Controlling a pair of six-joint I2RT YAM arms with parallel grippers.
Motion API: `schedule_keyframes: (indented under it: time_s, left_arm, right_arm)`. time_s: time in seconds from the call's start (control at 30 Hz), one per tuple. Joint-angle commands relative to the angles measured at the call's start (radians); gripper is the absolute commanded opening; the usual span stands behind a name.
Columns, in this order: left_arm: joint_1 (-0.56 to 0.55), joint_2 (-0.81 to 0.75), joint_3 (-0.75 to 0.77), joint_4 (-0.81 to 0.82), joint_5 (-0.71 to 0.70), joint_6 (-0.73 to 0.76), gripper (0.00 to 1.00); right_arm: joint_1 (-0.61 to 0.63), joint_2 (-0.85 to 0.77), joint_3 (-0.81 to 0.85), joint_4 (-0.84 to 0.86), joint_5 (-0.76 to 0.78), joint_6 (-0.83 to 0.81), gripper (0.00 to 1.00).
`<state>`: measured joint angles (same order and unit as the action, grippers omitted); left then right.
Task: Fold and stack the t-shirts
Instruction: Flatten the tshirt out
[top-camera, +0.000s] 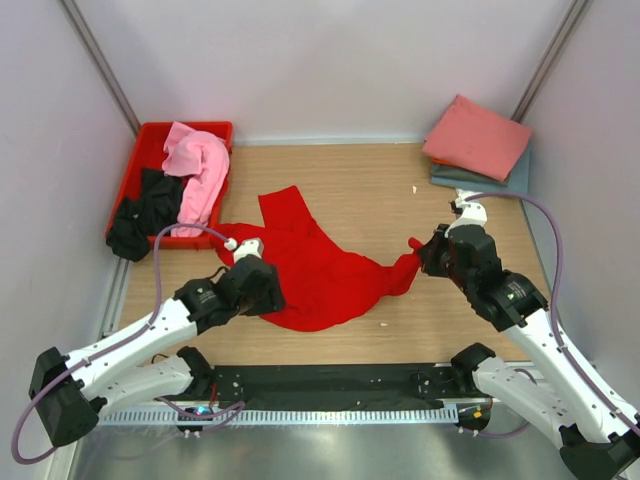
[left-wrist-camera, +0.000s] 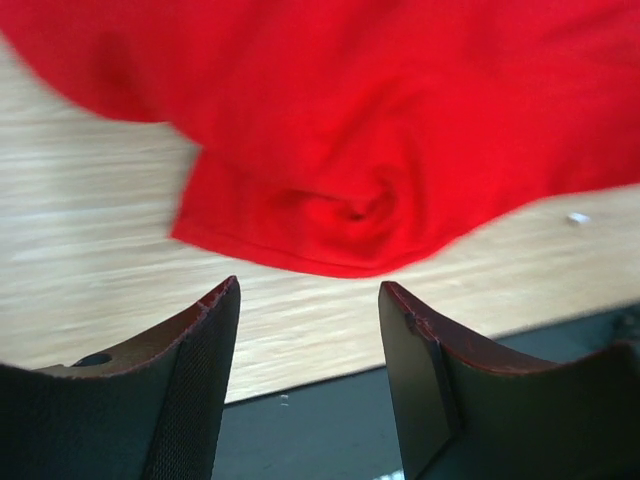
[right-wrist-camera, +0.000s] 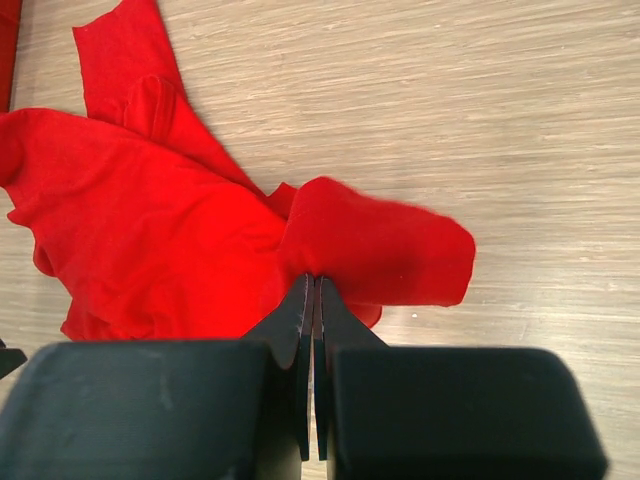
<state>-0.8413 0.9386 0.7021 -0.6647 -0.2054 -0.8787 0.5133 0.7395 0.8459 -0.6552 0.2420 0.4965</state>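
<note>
Your bright red soft cloth t-shirt lies crumpled and unfolded in the middle of the pale wooden table, one sleeve trailing toward the far side. Your right gripper is clenched on a bunched fold at the shirt's right end, its two fingers pressed together with the red cloth pinched at their tips and bulging out past them. Your left gripper sits at the shirt's near left edge with its fingers spread apart and nothing between them; the hem lies just beyond the tips on the bare wood. At the far left corner you have the rigid red plastic crate, with a light pink cloth shirt heaped in it and draping over its right rim, and a black cloth shirt spilling over its near edge. At the far right corner a salmon pink folded shirt rests on top of a grey-blue folded shirt.
</note>
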Motion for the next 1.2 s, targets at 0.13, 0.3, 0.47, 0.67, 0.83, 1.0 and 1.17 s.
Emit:
schedule_keyframes:
  time_s: [0.13,0.3,0.47,0.67,0.83,1.0,1.17]
  left_arm:
    - [-0.004,0.025,-0.125,-0.056,-0.246,-0.206,0.57]
    - [-0.005,0.063,-0.173,-0.001,-0.272,-0.233,0.55]
    - [-0.004,0.097,-0.213,0.097,-0.259,-0.220,0.55]
    - [-0.004,0.207,-0.227,0.198,-0.238,-0.210,0.51]
    - [-0.002,0.232,-0.227,0.223,-0.252,-0.212,0.43]
    - [-0.004,0.223,-0.231,0.258,-0.256,-0.187,0.07]
    - [-0.004,0.125,-0.144,0.072,-0.294,-0.195,0.00]
  right_arm:
    - [0.001,0.001,0.048,0.048,0.039,-0.021,0.01]
    - [0.001,0.001,0.045,0.043,0.036,-0.022,0.01]
    - [0.001,-0.006,0.051,0.034,0.039,-0.030,0.01]
    - [0.001,-0.014,0.048,0.023,0.046,-0.033,0.01]
    - [0.001,-0.019,0.048,0.008,0.054,-0.036,0.01]
    - [0.001,-0.022,0.050,0.000,0.068,-0.042,0.01]
    - [0.001,-0.025,0.119,-0.027,0.088,-0.042,0.01]
